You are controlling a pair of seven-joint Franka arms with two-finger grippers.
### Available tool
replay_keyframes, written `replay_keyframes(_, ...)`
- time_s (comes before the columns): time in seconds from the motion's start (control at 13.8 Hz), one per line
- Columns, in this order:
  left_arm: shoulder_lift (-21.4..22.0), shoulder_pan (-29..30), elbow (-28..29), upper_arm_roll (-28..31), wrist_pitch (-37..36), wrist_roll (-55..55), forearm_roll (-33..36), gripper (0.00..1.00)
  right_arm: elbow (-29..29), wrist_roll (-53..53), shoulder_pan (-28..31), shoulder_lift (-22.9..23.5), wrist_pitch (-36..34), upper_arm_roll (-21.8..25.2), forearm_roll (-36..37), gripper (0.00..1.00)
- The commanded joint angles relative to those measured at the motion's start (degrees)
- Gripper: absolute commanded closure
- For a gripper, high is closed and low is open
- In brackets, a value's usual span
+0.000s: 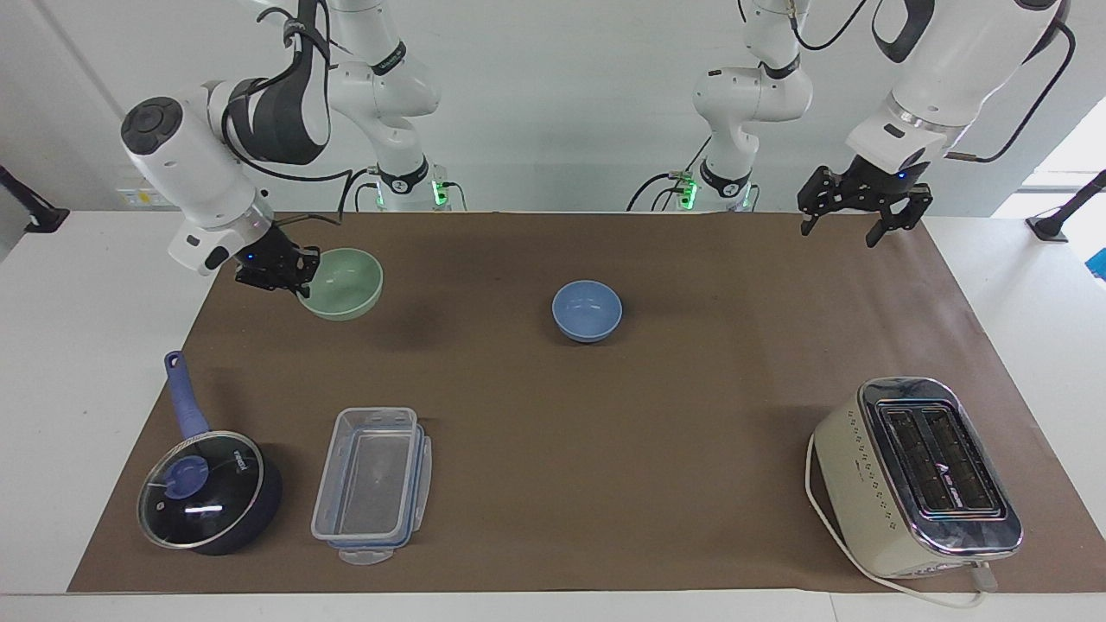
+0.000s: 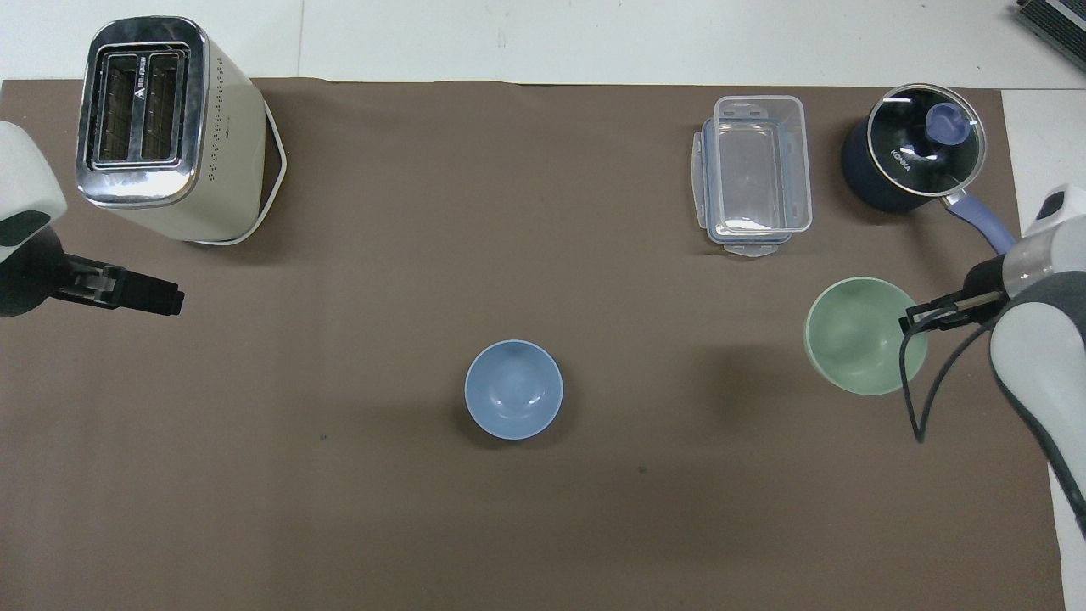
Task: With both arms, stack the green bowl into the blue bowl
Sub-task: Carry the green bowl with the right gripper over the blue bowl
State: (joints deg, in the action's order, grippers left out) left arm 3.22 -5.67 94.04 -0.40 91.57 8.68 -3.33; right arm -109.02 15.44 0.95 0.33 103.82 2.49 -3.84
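right gripper (image 1: 298, 275): the black two-finger tool is pinched shut on the rim of the small round pale mint-green bowl (image 1: 345, 294), at the edge turned toward the right arm's end of the table. A rim pinch was probably picked because the bowl is too wide to be spanned whole.

green bowl: it's held up off the brown mat (image 1: 553, 484), tipped a little, mouth mostly up; a soft shadow is cast on the mat under it, so it isn't resting on anything. Measured from the blue bowl, it hangs well apart, out toward the right arm's end.

blue bowl (image 1: 587, 309): small round pale periwinkle-blue bowl, matte and plain, sat upright near the middle of the mat, mouth open and nothing in it. Looks like it's been left free so the green one can be dropped straight in.

left gripper (image 1: 862, 220): fingers spread wide, nothing held, kept up in the air over the mat's corner toward the left arm's end, well away from the blue bowl. That arm is just waiting; it's out of the carry path, which is probably the point.

task stage (a guess): the carry across to the blue bowl is what's left, then lowering and letting go.

other stuff: a cream and chrome two-slot toaster (image 1: 918, 475), a clear rectangular plastic container (image 1: 371, 484) and a dark blue saucepan with a glass lid (image 1: 207, 488) are all farther from the robots than the blue bowl, so the route isn't blocked by them.
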Motion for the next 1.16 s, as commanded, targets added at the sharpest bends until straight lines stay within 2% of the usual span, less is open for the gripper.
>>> replay_keyframes(0.0,-0.5,1.4,-1.8,-0.7,-1.4,1.3,1.0,0.0,1.5,-9.9,-3.6,0.3,-1.2,-2.9,-0.7,1.0)
replay_keyframes(0.15,-0.8,1.4,-2.3,-0.6,-1.8,1.3,1.2,0.0,1.6,-18.6,-6.8,0.3,-0.1,-5.4,-0.8,1.0)
replay_keyframes(0.29,-0.6,1.3,-2.3,-0.7,-1.9,1.3,3.0,0.0,1.5,-25.1,-9.2,0.6,1.6,-7.1,-4.1,1.0)
replay_keyframes(0.73,0.9,1.3,-1.3,-0.7,-3.6,0.6,3.2,0.0,1.3,-43.3,-21.4,4.9,10.3,-7.5,-4.9,1.0)
replay_keyframes(0.87,0.9,1.3,-1.3,-0.7,-3.6,0.7,3.2,0.0,1.1,-48.8,-25.7,7.7,14.5,-7.4,-5.0,1.0)
replay_keyframes(1.09,0.9,1.3,-1.3,-0.7,-3.6,0.6,3.2,0.0,1.0,-50.9,-27.6,9.9,16.8,-7.5,-5.0,1.0)
